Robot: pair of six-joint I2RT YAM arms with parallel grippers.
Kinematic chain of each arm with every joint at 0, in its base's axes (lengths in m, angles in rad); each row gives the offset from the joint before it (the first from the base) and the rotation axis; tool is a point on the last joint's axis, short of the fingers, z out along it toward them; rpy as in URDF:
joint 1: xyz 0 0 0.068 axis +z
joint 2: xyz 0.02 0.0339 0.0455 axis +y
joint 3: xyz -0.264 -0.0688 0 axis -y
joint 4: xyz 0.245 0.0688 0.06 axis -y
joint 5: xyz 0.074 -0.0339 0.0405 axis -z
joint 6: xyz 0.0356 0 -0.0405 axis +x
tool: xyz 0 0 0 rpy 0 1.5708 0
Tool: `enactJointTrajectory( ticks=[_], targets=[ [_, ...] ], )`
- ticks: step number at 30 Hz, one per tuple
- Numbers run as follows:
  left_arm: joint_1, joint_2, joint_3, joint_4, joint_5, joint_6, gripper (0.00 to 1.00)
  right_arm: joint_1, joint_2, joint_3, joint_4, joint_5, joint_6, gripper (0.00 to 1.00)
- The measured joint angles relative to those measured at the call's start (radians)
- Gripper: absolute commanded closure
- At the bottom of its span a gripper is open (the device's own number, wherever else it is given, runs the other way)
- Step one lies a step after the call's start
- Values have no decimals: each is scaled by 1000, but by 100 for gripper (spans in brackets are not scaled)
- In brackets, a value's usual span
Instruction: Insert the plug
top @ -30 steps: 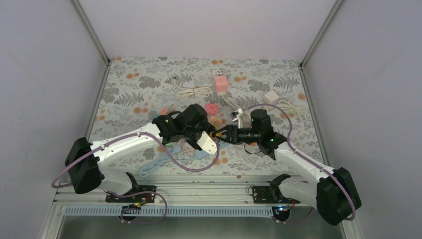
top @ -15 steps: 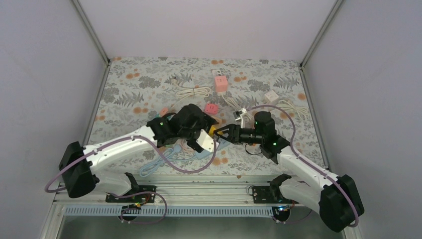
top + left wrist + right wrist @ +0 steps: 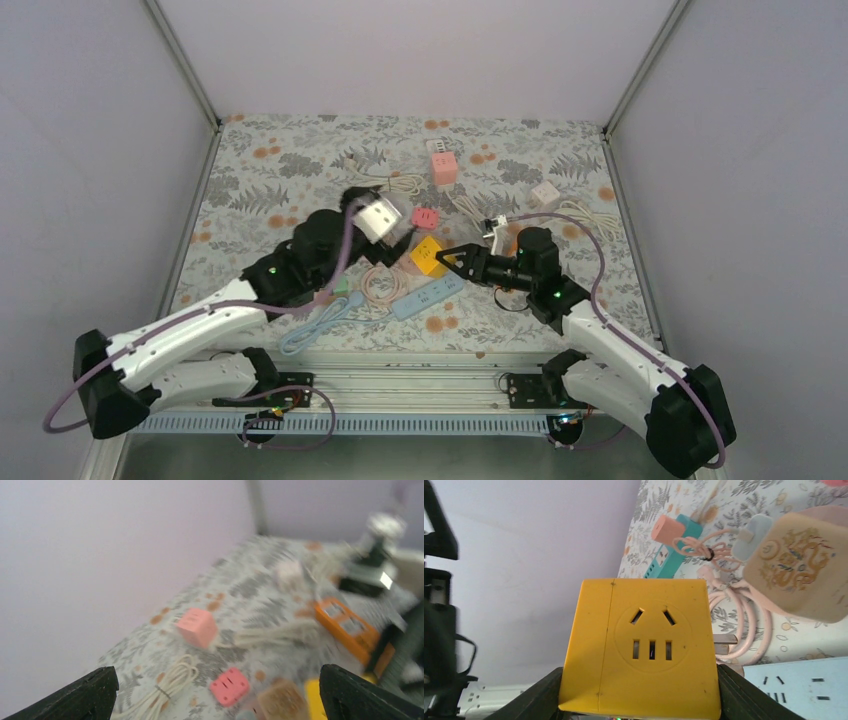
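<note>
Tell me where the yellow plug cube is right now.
Top view: the yellow plug cube is mid-table, clamped in the right gripper, just beyond the blue power strip and nearer than the pink socket.

Robot lab test cell. The workspace was boxed in on three sides by plain lilac-grey panels [image 3: 400,50] held in aluminium corner posts [image 3: 183,62]. Two white arms, the left arm [image 3: 190,325] and the right arm [image 3: 610,335], were bolted to a metal rail [image 3: 420,372] at the near edge. The table wore a floral cloth [image 3: 260,170], strewn with practice props: pink cube adapter [image 3: 441,166], yellow cube adapter [image 3: 428,256], blue power strip [image 3: 425,298], coiled white cables [image 3: 388,184].
</note>
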Motion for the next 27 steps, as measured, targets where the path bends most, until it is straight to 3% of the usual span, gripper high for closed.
enactJointTrajectory(
  ticks=[5, 12, 21, 27],
  targets=[
    [42, -115, -20, 66, -122, -263, 0, 0, -1, 0, -20, 40, 0, 50],
    [53, -36, 19, 28, 45, -424, 6, 0, -1, 0, 9, 60, 40, 50],
    [52, 83, -5, -11, 294, -463, 12, 0, -14, 0, 57, 58, 99, 50],
    [52, 142, -3, -50, 364, -460, 13, 0, -16, 3, 61, 55, 119, 50]
  ],
)
